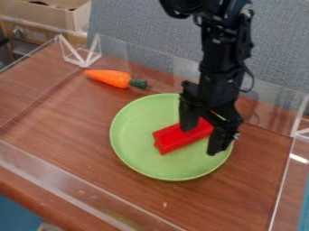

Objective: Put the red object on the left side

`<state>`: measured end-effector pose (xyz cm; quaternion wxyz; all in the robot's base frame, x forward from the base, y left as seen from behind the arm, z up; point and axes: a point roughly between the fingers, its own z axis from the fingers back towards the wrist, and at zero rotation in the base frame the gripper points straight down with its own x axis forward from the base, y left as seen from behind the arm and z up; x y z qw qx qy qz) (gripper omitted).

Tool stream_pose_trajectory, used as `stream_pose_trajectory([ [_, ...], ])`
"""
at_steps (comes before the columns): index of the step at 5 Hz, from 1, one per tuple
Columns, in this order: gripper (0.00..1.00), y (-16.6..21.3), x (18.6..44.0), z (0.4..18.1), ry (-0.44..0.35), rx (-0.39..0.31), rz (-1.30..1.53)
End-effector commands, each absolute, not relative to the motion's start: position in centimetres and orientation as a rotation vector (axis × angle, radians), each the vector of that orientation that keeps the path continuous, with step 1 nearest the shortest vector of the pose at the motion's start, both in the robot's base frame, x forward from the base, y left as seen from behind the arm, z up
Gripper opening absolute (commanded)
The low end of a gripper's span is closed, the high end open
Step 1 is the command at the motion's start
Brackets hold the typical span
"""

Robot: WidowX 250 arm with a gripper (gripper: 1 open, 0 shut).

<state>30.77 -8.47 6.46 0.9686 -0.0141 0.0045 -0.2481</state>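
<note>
Lab-style test bench: clear acrylic barrier [42, 171] rimming wooden table [54, 108].

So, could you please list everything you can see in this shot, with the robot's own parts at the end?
red block: one, bright red, lying on the green plate, its right end between the pincer's fingers.
green plate: one, light green, round, on the table right of centre.
carrot toy: one, orange with a green tip, on the table behind and left of the plate.
table: one, reddish-brown wood grain, under everything.
clear walls: transparent panels standing around the table's edges.
cardboard boxes: tan, stacked beyond the table at upper left; count unclear.
robot arm: one, black, coming down from the top.
pincer: one, black, open, pointing down, straddling the block's right end.
</note>
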Motion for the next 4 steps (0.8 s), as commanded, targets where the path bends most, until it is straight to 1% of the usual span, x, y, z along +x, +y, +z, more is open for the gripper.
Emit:
stream_pose_trajectory([
  [1,1.0,-7.1,31.6,8.6,-0.083,-0.018,-0.476],
  [2,1.0,-6.5,31.7,8.8,-0.104,-0.01,-0.438],
  [4,1.0,-6.3,32.7,7.7,-0.113,-0.014,-0.384],
])
